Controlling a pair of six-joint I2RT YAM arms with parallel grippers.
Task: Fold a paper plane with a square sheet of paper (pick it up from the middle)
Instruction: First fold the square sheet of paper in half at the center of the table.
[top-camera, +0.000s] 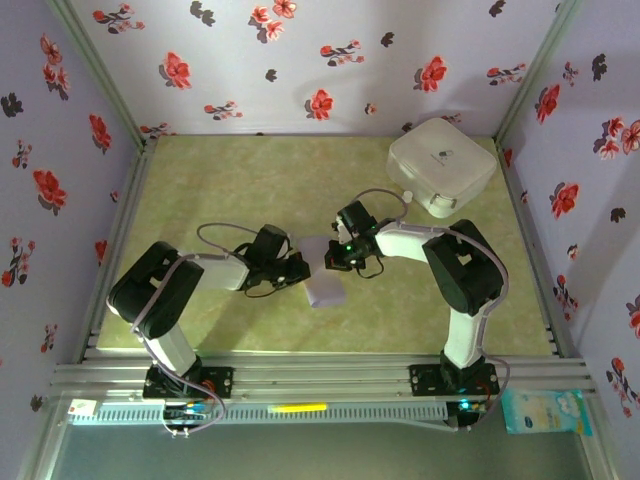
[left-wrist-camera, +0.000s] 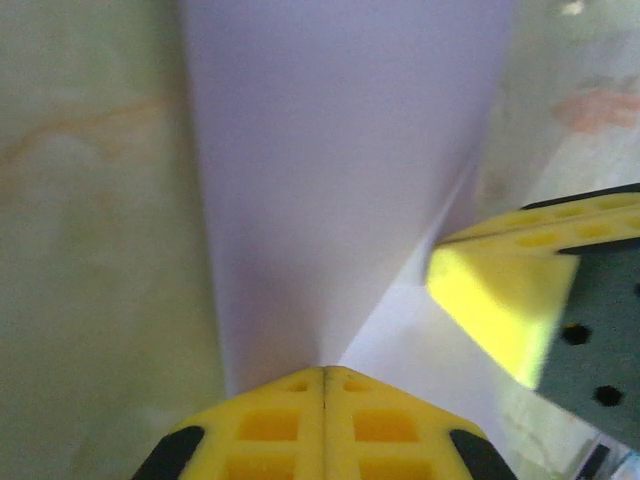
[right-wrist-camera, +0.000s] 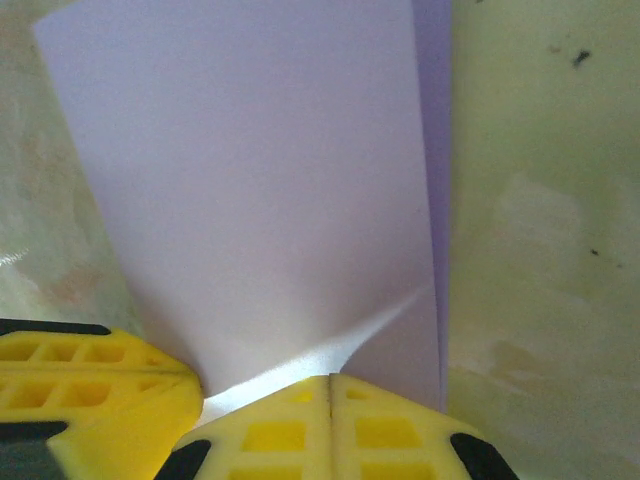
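Observation:
The square sheet of paper (top-camera: 323, 288) is pale lavender and lies folded over in the middle of the green table, between my two grippers. My left gripper (top-camera: 303, 268) reaches it from the left and my right gripper (top-camera: 331, 258) from the right, tips almost meeting. In the left wrist view the sheet (left-wrist-camera: 330, 170) runs up from my shut left gripper (left-wrist-camera: 324, 372), bent along a crease, with the right gripper's fingers (left-wrist-camera: 495, 300) close by. In the right wrist view two layers of the sheet (right-wrist-camera: 260, 180) meet my shut right gripper (right-wrist-camera: 330, 380). The paper plane is out of view.
A white rounded box (top-camera: 441, 165) stands at the back right of the green table (top-camera: 250, 180). Floral walls close in the left, back and right sides. An aluminium rail (top-camera: 320, 375) runs along the near edge by the arm bases.

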